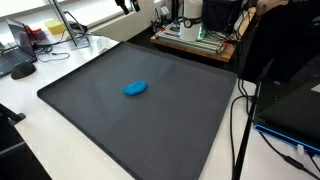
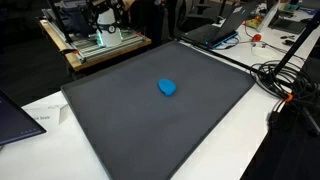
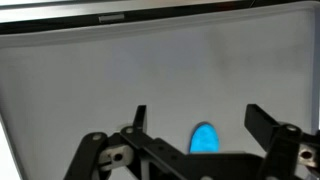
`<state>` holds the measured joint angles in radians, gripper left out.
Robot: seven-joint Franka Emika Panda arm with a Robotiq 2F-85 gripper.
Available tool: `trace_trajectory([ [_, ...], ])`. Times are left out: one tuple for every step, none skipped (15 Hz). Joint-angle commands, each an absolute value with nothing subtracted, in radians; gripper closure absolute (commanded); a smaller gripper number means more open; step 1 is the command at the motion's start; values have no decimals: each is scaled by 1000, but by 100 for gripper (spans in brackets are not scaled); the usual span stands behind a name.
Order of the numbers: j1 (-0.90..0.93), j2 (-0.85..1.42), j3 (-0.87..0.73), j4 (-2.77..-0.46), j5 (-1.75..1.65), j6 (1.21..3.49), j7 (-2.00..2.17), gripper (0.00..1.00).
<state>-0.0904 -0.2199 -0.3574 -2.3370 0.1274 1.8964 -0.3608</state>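
Blue oval blob (image 3: 204, 138) on the dark grey mat (image 3: 80, 80) sits well off to one side of the spot under my tool (image 3: 200, 118), jaws spread wide, long axis crossing my closing line.

Gripper (image 3: 197, 115) shows in wrist view, coming in from the bottom edge, jaws spread wide w/ nothing clamped btwn them. Finger on the left (image 3: 139, 116) stands as a thin dark blade. Finger on the right (image 3: 258, 120) looks broader & angled, tip at approx the same height. Neither tip touches anything. Below them, black linkage bars (image 3: 150, 150) & silver pivot joints (image 3: 117, 156) fan out to both sides, roughly symmetric. Arm itself can be partly made out in the ext. views.
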Motion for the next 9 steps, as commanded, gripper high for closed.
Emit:
trace_trajectory([
  [-127,-216,-323,-2336,135,1894,-368,0],
  [-127,-216,-323,-2336,135,1894,-368,0],
  [-127,-216,-323,-2336,135,1894,-368,0],
  [-127,-216,-323,-2336,135,1894,-368,0],
  [-127,-216,-323,-2336,135,1894,-368,0],
  [-127,-216,-323,-2336,135,1894,-368,0],
  [-127,-216,-323,-2336,135,1894,-368,0],
  [-127,-216,-323,-2336,135,1894,-368,0],
  [-120,-250,-298,-2359,111,1907,-349,0],
])
